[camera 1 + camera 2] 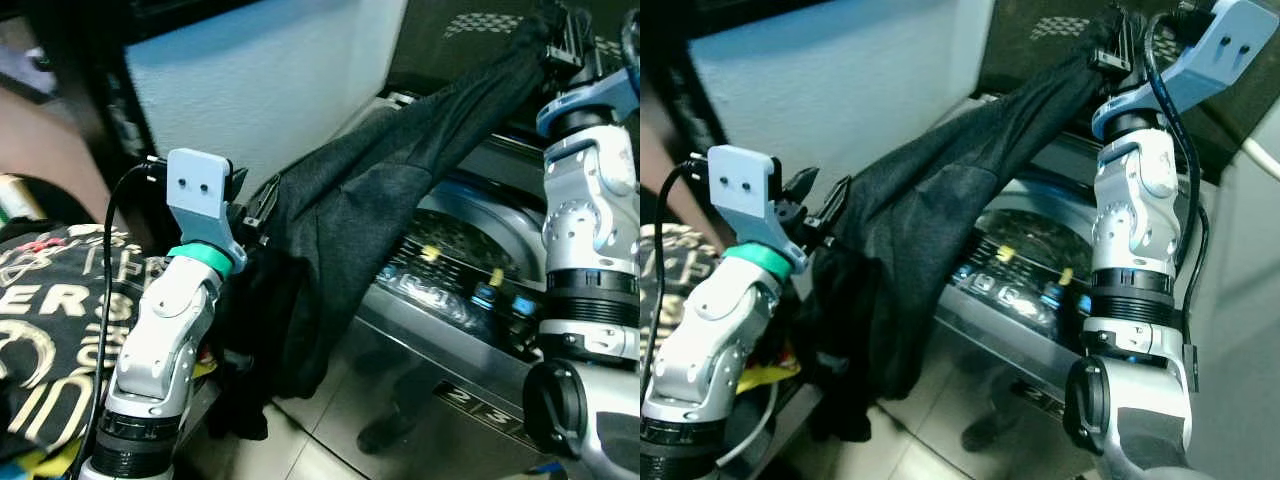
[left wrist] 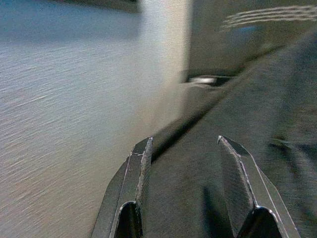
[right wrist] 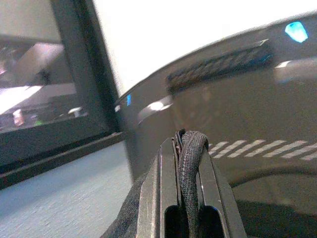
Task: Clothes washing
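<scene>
The long dark fabric garment stretches over the open top-loading washing machine, which sits on the right. Its high end is at the right gripper, its low end bunches beside the left gripper. A pile of printed black clothes lies far left.

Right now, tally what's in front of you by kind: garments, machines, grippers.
Garments: 2, the dark garment stretched between both grippers and the printed shirt lying at the left.
Washing machines: 1, the washer.
Grippers: 2, left gripper and right gripper.
Total: 5.
</scene>
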Controlling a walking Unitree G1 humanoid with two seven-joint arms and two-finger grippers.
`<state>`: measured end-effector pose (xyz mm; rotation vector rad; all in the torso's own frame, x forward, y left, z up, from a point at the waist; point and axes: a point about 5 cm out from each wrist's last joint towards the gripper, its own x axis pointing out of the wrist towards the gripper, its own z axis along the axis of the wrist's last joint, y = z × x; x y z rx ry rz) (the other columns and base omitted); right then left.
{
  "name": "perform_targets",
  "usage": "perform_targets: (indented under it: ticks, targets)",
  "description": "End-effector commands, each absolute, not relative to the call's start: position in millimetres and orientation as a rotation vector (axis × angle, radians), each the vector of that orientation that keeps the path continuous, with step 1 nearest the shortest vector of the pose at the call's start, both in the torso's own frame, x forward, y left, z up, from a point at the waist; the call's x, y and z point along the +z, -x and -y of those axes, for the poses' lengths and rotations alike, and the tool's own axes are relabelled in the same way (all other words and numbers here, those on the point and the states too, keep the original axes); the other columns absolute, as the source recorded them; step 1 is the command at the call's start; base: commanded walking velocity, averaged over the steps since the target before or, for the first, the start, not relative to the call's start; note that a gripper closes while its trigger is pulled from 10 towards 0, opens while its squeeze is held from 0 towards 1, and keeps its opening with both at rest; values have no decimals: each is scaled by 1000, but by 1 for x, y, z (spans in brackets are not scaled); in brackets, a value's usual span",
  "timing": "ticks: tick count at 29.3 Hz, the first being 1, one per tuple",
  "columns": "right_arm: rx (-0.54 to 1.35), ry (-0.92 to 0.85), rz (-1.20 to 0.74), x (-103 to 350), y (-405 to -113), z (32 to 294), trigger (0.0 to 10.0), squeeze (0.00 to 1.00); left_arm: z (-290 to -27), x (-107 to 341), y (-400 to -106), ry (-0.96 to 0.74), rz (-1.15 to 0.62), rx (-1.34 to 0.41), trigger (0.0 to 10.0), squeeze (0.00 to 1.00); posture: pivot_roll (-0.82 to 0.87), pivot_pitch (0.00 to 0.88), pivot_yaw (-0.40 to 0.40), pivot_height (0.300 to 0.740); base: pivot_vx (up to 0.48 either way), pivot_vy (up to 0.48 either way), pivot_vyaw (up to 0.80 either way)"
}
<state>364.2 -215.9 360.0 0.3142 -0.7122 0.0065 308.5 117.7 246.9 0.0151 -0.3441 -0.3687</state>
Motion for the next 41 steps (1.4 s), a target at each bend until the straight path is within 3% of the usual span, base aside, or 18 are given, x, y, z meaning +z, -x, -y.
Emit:
perform_targets:
  ticks: [1,21,27,29,30,31,32,33,34,36,37,38,40,41]
  targets:
    - [-42,-314,800,376,-354,228,10000,0,-118,246,-308,-24,339,-366,10000,0,48,0,12,740,0,0,-800]
    - [87,-315,741,369,-361,192,10000,0,-123,243,-306,2,331,-328,10000,0,52,9,-8,740,0,0,-800]
    - [294,-226,612,351,-366,152,10000,0,-125,242,-305,0,331,-314,10000,0,46,17,-14,740,0,0,0]
    - [494,-113,454,334,-369,118,10000,0,-126,242,-306,1,333,-306,10000,0,44,14,-16,740,0,0,0]
    - [494,-113,454,334,-369,118,10000,0,-126,242,-306,1,333,-306,10000,0,44,14,-16,740,0,0,0]
    - [624,-8,382,331,-371,93,10000,0,-125,243,-306,5,335,-305,10000,0,35,17,-8,740,0,0,0]
    - [695,30,442,355,-374,74,10000,0,-124,243,-307,10,334,-310,10000,0,25,15,5,740,0,0,0]
    - [695,30,442,355,-374,74,10000,0,-124,243,-307,10,334,-310,10000,0,25,15,5,740,0,0,0]
    - [636,24,650,415,-372,72,10000,0,-121,242,-308,5,331,-320,10000,0,29,16,7,740,0,0,0]
    - [539,-40,902,481,-356,76,10000,0,-119,241,-309,-3,326,-332,10000,0,29,16,7,740,0,0,0]
    - [373,-148,1076,532,-335,114,10000,0,-119,242,-308,-3,329,-329,10000,0,49,23,-13,740,0,0,0]
    - [373,-148,1076,532,-335,114,10000,0,-119,242,-308,-3,329,-329,10000,0,49,23,-13,740,0,0,0]
    - [154,-237,1263,581,-299,168,10000,0,-121,242,-306,2,329,-312,10000,0,57,24,-25,740,0,0,0]
    - [154,-237,1263,581,-299,168,10000,0,-121,242,-306,2,329,-312,10000,0,57,24,-25,740,0,0,0]
